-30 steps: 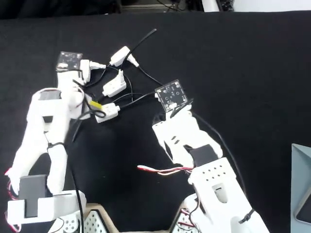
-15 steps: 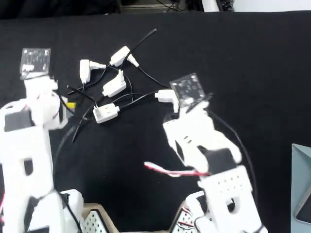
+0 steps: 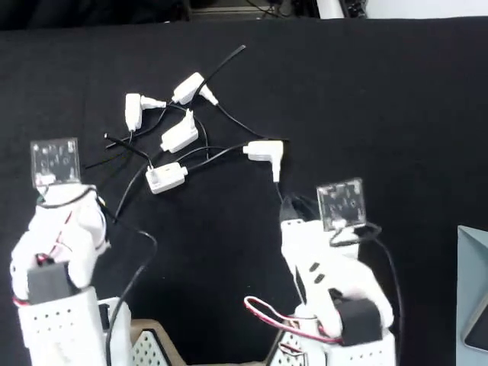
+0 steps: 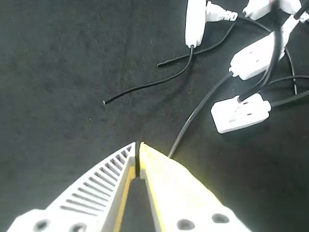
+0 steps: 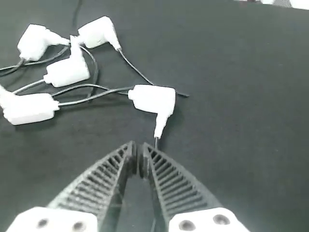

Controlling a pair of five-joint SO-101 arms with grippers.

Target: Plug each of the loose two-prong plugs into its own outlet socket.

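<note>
Front left of the table (image 3: 396, 91): left claw (image 4: 139, 147), tips pressed together, nothing seen between them, hanging low over the black surface with a black cord (image 4: 203, 108) running past its yellow finger. Front, right of centre: right claw (image 5: 138, 150), tips also together but for a hairline gap, clamped on nothing visible. Just beyond those tips, near the table's middle: angled plug (image 5: 153, 99), lying flat, its thin stem pointing back at the right claw and running on as a black cord beneath it; touching or not, cannot tell. Left of the middle, beyond the left claw: socket block (image 4: 239, 112), slots up, a cord entering one end. Just past it: second block (image 4: 256, 55), lying slantwise, cords crossing over it. Farther toward the far-left corner: long plug (image 4: 194, 21), a smaller white piece touching its side, a loose cord end on the table near it. Farthest back: far plug (image 3: 188, 88), its cord reaching toward the far edge. All five white pieces resting on the table, well apart from the left claw.
</note>
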